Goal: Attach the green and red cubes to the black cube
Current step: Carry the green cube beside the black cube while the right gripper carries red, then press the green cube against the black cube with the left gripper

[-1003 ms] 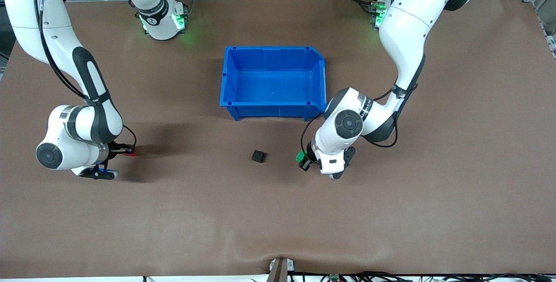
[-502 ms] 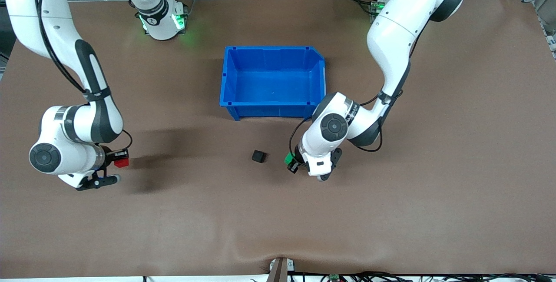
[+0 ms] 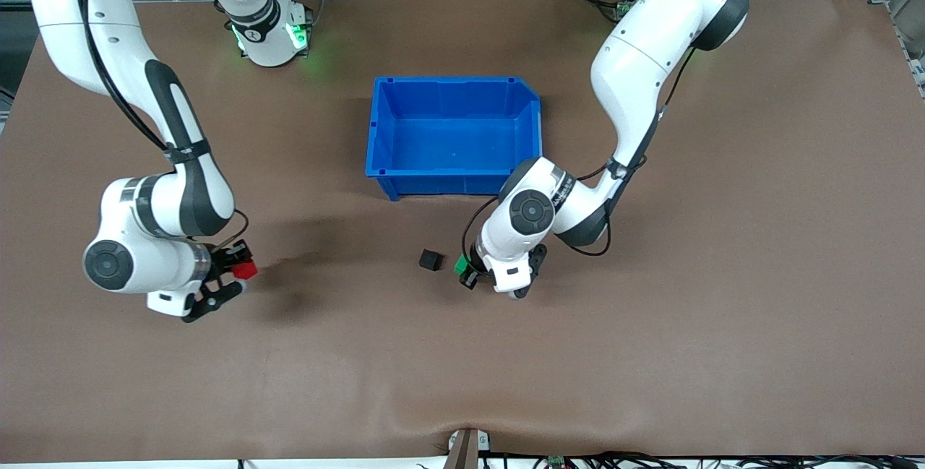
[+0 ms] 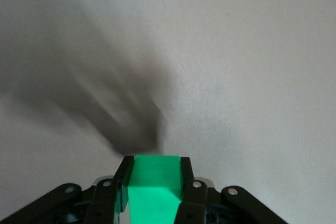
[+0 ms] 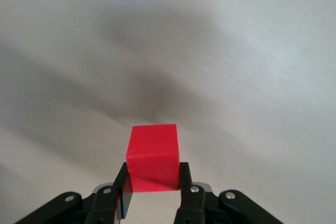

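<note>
Both grippers loaded, black cube (image 3: 430, 259) free on the table (image 3: 650, 353).

The left gripper (image 3: 465, 271) pinches the green cube (image 3: 460, 264) between its fingers (image 4: 190, 190), just beside the black cube — not touching it. The right gripper (image 3: 237, 267) clamps the red cube (image 3: 247, 269) over the table's right-arm end, well apart from the black cube — which lies nearer the camera than the blue bin (image 3: 453, 183).

green cube (image 3: 460, 264) – bright green | red cube (image 3: 247, 269) | black cube (image 3: 430, 259) – matte | blue bin (image 3: 454, 178)
</note>
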{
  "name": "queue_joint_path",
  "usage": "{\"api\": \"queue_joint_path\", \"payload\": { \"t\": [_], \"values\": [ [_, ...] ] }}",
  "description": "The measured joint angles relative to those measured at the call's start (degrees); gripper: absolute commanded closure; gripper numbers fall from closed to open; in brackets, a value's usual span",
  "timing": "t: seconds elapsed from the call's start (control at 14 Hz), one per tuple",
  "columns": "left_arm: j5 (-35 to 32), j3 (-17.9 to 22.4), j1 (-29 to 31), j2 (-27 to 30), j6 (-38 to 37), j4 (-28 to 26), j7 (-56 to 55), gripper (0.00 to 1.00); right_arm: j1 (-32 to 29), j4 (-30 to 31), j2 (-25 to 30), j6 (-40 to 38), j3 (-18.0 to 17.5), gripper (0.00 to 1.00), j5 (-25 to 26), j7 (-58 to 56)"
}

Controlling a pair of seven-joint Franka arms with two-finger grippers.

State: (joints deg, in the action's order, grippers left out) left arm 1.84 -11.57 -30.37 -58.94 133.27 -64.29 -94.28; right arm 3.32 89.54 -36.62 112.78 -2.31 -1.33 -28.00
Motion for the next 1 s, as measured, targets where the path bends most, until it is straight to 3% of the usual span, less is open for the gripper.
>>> {"api": "queue_joint_path", "payload": {
  "t": [0.5, 1.0],
  "values": [
    [0.02, 0.46, -1.86, -2.21, 1.27, 1.37, -0.82, 1.00, 5.79, 0.28, -0.44, -0.31, -0.88, 0.91, -3.09, -0.73],
    [0.03, 0.50, -2.14, -3.07, 3.45, 1.53, -1.88, 1.00, 5.82, 0.29, -1.07, 3.86, -0.51, 0.90, -3.33, -11.87]
  ]
}}
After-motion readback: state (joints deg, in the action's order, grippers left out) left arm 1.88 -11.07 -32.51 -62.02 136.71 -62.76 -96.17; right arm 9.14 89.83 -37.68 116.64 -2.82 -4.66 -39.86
